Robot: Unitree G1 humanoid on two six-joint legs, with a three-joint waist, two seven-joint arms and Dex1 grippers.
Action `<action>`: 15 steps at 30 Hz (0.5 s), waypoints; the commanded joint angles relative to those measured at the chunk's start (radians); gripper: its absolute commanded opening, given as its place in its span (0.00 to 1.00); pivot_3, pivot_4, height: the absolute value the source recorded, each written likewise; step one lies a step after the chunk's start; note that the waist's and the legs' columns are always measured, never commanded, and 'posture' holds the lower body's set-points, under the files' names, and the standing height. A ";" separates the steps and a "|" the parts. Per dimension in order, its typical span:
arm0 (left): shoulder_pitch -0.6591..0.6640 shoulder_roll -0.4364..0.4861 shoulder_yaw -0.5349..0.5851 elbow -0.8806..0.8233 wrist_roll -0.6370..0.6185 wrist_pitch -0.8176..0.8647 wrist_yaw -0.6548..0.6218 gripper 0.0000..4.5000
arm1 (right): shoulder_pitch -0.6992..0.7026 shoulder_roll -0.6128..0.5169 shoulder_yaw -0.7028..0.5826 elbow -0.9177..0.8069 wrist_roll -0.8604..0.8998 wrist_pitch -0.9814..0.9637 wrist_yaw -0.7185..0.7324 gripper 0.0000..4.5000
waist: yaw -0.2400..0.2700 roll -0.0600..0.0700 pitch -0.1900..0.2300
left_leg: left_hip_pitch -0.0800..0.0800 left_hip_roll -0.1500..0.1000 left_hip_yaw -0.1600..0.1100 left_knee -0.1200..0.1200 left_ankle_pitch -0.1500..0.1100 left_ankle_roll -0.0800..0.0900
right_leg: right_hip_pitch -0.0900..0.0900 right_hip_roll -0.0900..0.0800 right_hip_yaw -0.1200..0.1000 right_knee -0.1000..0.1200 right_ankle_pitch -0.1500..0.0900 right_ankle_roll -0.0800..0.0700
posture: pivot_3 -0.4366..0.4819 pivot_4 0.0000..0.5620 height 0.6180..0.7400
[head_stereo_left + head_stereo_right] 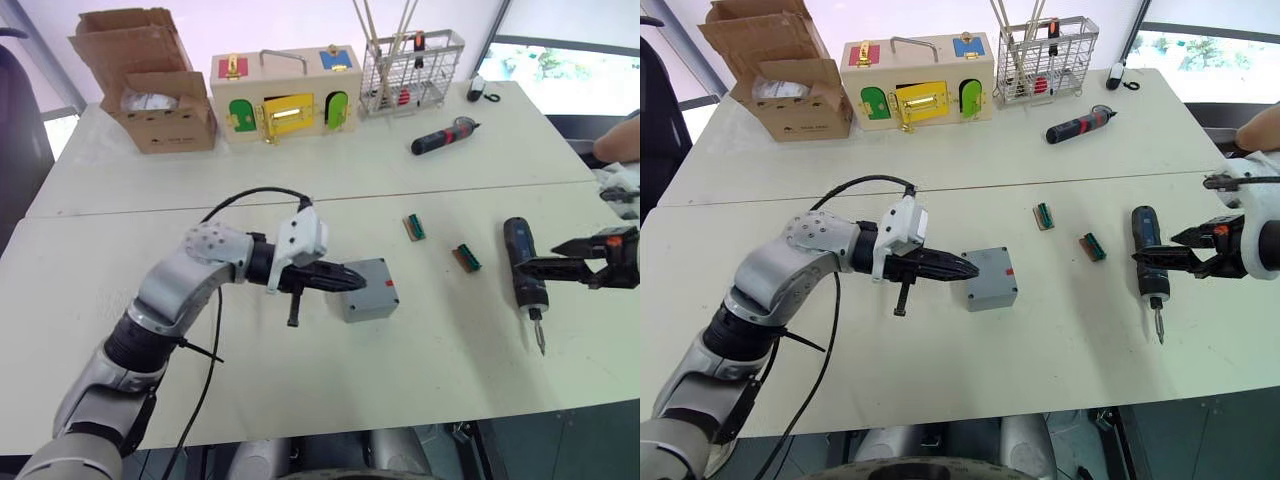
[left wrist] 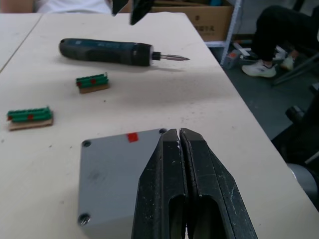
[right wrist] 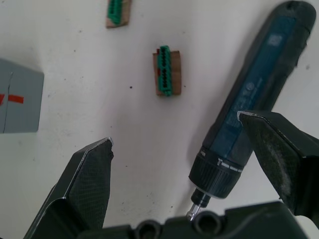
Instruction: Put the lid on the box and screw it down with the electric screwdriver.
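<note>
The grey box stands in the middle of the near table. The lid lies flat on top of it, with screw holes at the corners and a small red mark. My left gripper is shut and empty. Its tips hover above the left part of the lid. To the right lies the dark electric screwdriver, bit pointing at the near edge. My right gripper is open, and the screwdriver's body lies on the table well below it, under one finger.
Two green terminal blocks lie between box and screwdriver. On the far table stand a cardboard box, a wooden box with coloured doors, a wire basket and a red-and-black screwdriver. A person's hand is at the right edge.
</note>
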 commanded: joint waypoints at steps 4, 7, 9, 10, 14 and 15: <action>0.012 0.007 -0.033 -0.081 0.063 -0.038 0.013 0.00 | -0.192 0.042 0.186 0.208 -0.058 0.092 -0.011 0.99 | -0.001 0.000 0.000 | 0.000 0.000 0.000 0.000 0.000 0.000 | 0.000 0.000 0.000 -0.001 0.000 0.000 | 0.48 0.27 0.97; 0.044 0.019 -0.029 -0.124 0.061 -0.023 0.028 0.00 | -0.284 0.052 0.326 0.302 -0.117 0.078 0.020 0.99 | -0.004 0.000 0.000 | 0.000 -0.001 0.000 -0.001 0.000 0.000 | 0.000 0.000 0.000 -0.001 0.000 0.000 | 0.48 0.27 0.97; 0.058 0.022 -0.022 -0.142 0.065 -0.010 0.049 0.00 | -0.329 0.051 0.414 0.349 -0.155 0.070 0.052 0.99 | -0.002 0.001 0.000 | -0.001 -0.001 0.000 -0.002 0.000 0.000 | -0.001 -0.001 0.000 -0.001 0.000 0.000 | 0.48 0.27 0.97; 0.067 0.022 -0.019 -0.148 0.068 -0.005 0.063 0.00 | -0.350 0.057 0.455 0.380 -0.176 0.064 0.068 0.99 | -0.001 0.001 0.000 | -0.001 -0.001 0.000 -0.002 0.000 0.000 | -0.002 -0.001 0.000 -0.001 0.000 0.000 | 0.48 0.27 0.97; 0.095 0.011 -0.014 -0.181 0.067 0.020 0.117 0.00 | -0.400 0.090 0.588 0.462 -0.232 0.041 0.140 0.99 | -0.003 0.001 0.000 | -0.001 -0.001 0.000 -0.002 0.000 0.000 | -0.002 -0.001 0.000 -0.001 0.000 0.000 | 0.48 0.27 0.97; 0.101 0.008 -0.013 -0.192 0.063 0.030 0.131 0.00 | -0.412 0.105 0.612 0.489 -0.256 0.023 0.145 0.99 | -0.003 0.000 0.000 | -0.001 -0.001 0.000 -0.002 0.000 0.000 | -0.002 -0.001 0.000 -0.001 0.000 0.000 | 0.48 0.27 0.97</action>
